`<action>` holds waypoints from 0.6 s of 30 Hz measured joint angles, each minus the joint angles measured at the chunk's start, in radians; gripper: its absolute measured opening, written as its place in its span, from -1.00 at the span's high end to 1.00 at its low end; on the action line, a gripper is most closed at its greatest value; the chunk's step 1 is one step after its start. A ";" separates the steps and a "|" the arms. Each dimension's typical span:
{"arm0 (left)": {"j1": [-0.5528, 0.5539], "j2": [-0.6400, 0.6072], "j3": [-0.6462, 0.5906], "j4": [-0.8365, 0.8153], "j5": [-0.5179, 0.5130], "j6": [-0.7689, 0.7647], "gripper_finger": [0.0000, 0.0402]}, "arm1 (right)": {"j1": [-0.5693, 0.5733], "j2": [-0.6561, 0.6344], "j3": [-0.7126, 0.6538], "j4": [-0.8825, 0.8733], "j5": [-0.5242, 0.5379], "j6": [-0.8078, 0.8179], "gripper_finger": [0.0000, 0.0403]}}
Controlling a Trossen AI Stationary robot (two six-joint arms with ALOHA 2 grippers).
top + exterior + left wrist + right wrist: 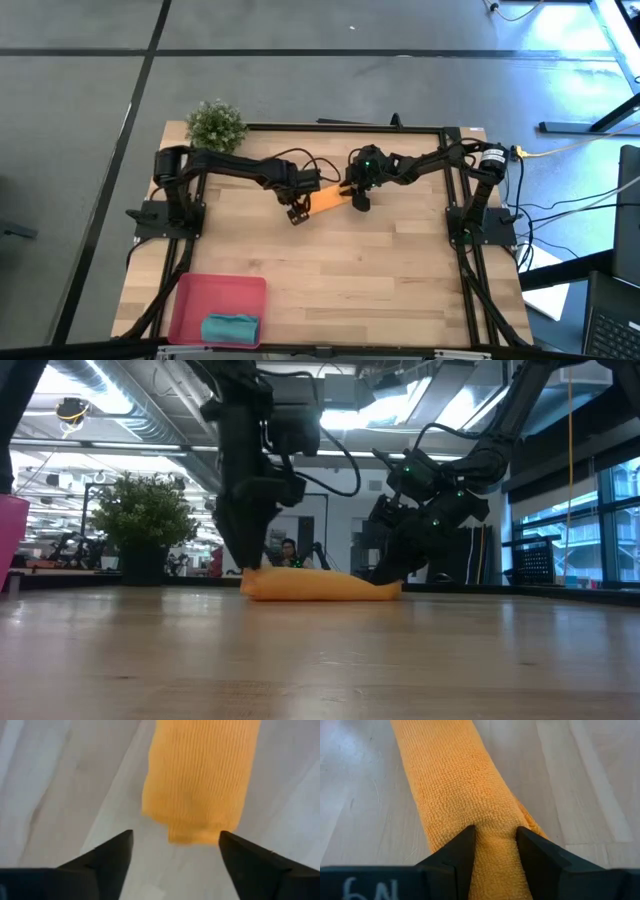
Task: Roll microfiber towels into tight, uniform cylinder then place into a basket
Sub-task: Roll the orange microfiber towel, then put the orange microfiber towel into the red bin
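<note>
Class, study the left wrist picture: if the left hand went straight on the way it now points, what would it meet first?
Most likely the near end of the folded orange towel, lying just beyond the open left hand. Depth is unclear; it might meet the table first.

two towels [329, 199], one basket [190, 297], one plant [216, 124]

Bright daylight floods the room from tall windows [610, 520] and ceiling lights [440, 405], silhouetting both arms in the low view. Blue-white glare washes the floor [560, 40] seen from above. The left wrist view is soft, the pale tabletop [60, 780] nearly overexposed.
</note>
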State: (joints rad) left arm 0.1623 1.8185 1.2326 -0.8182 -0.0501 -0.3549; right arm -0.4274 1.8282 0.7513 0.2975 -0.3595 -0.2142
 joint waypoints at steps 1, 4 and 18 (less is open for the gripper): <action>-0.001 -0.004 0.007 -0.017 -0.005 0.003 -0.47 | 0.000 0.000 0.000 -0.001 0.000 0.000 0.25; -0.001 -0.004 0.033 -0.028 -0.020 0.026 -0.67 | 0.000 0.000 0.000 0.002 0.000 0.000 0.25; -0.041 0.002 0.095 0.108 -0.039 0.159 -0.99 | 0.000 0.000 0.000 0.007 0.000 0.000 0.25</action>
State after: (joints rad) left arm 0.1213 1.8206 1.3273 -0.7097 -0.0887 -0.1959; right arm -0.4274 1.8282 0.7513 0.3050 -0.3595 -0.2142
